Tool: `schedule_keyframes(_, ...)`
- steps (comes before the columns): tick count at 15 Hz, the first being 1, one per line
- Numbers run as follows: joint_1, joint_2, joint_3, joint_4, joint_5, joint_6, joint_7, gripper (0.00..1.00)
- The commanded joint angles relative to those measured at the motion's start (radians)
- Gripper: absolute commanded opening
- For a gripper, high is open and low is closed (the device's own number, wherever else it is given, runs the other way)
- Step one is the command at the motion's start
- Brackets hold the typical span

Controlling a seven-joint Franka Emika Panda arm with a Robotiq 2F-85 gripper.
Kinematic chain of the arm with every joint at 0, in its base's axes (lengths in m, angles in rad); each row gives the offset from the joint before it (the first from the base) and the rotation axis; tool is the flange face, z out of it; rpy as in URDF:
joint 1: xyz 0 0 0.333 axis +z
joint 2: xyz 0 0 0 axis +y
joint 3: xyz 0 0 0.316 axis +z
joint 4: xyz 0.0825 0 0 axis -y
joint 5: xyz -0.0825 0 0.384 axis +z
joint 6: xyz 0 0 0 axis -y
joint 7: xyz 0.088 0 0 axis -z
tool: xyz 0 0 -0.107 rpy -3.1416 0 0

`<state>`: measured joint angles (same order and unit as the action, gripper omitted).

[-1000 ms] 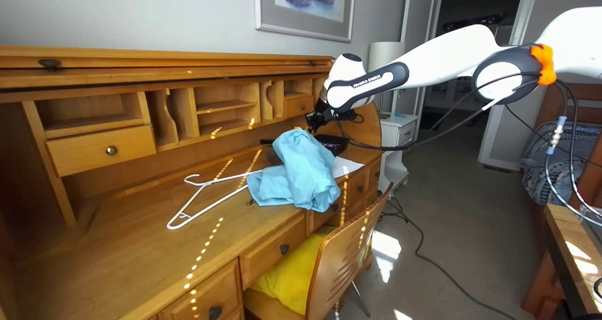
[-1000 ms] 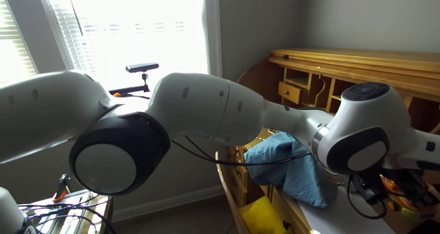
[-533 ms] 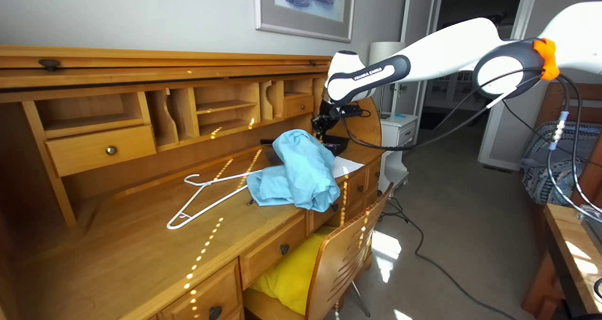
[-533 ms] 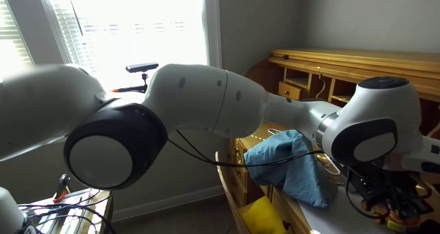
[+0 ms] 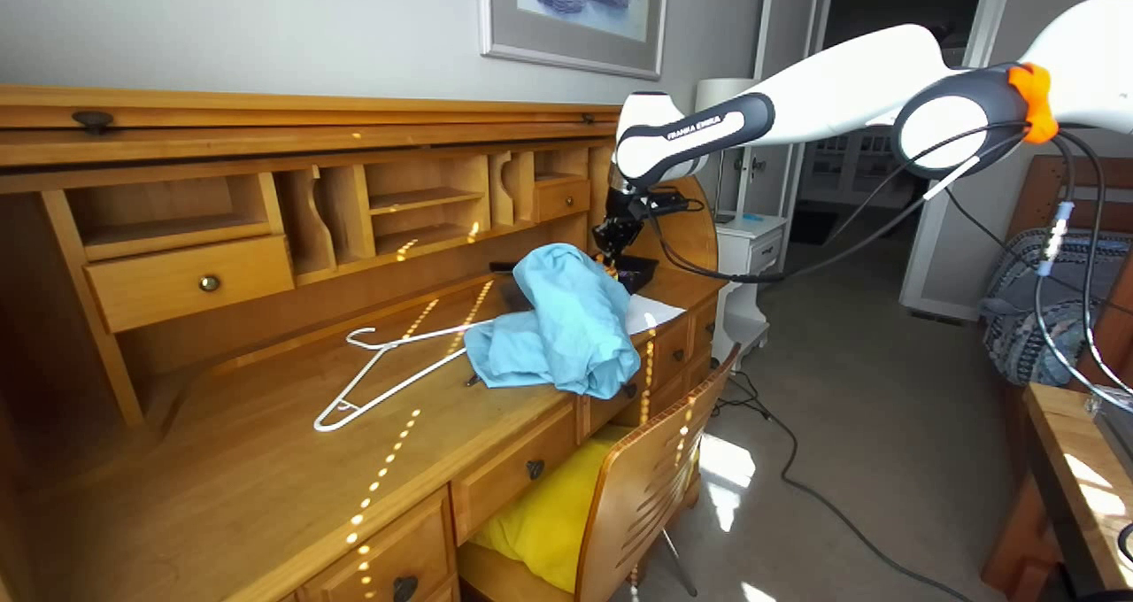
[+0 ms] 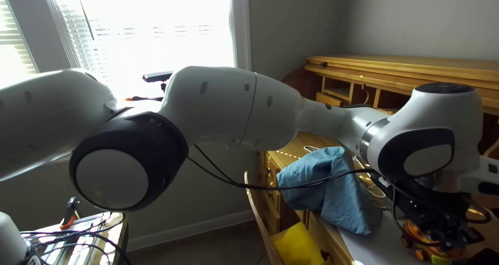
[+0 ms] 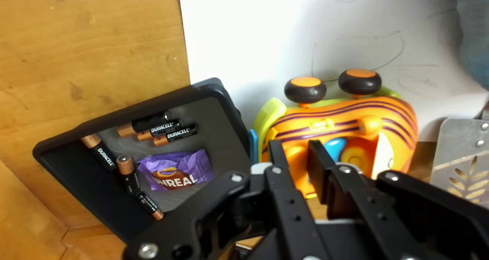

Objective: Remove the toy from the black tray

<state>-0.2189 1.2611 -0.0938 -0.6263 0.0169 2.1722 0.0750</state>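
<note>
The toy [image 7: 338, 132] is an orange vehicle with dark stripes, brown wheels and yellow-green ends. My gripper [image 7: 294, 149] is closed to a narrow gap, with an orange part of the toy between its fingertips. The toy lies on its side in the wrist view, outside and beside the black tray [image 7: 225, 137]. I cannot tell whether it touches the surface beneath. In an exterior view the toy [image 6: 417, 234] is under my gripper [image 6: 456, 237], partly hidden. In an exterior view the toy [image 5: 611, 269] shows only slightly, near the tray [image 5: 639, 276], behind the blue cloth.
The tray holds several batteries [image 7: 176, 134] and a purple candy wrapper [image 7: 175, 170]. White paper [image 7: 248, 30] lies beside it. A bunched blue cloth [image 5: 575, 319] and a white hanger [image 5: 381, 350] lie on the desk [image 5: 265, 487]. A metal piece [image 7: 460, 153] is at the wrist view's right.
The arm has shifted and the gripper has turned to point more downward. The toy has moved with the gripper, lower and leftward in an exterior view. The cloth and hanger have not moved.
</note>
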Motion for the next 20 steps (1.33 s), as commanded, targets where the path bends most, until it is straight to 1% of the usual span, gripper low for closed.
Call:
schedule_keyframes(1, -0.008, -0.030, 0.025, -0.025, 0.014, -0.033, -0.047, 0.05)
schedule_keyframes(4, -0.011, -0.034, 0.038, -0.022, 0.020, -0.033, -0.057, 0.05)
schedule_keyframes(7, -0.008, -0.039, 0.035, -0.021, 0.012, -0.050, -0.048, 0.05)
schedule_keyframes(8, -0.004, -0.040, 0.028, -0.022, 0.006, -0.061, -0.042, 0.45)
schedule_keyframes(9, -0.005, -0.041, 0.027, -0.022, 0.005, -0.064, -0.040, 0.47)
schedule_keyframes(12, -0.008, -0.045, 0.017, -0.022, -0.002, -0.059, -0.037, 0.66)
schedule_keyframes(13, -0.013, -0.054, 0.013, -0.027, -0.003, -0.070, -0.042, 0.74)
schedule_keyframes(16, -0.036, -0.098, 0.033, -0.057, 0.015, -0.121, -0.092, 0.94)
schedule_keyframes(17, -0.040, -0.111, 0.035, -0.067, 0.014, -0.128, -0.110, 0.98)
schedule_keyframes(18, -0.042, -0.128, 0.036, -0.080, 0.011, -0.131, -0.125, 1.00)
schedule_keyframes(20, -0.037, -0.159, 0.028, -0.110, 0.002, -0.122, -0.138, 1.00)
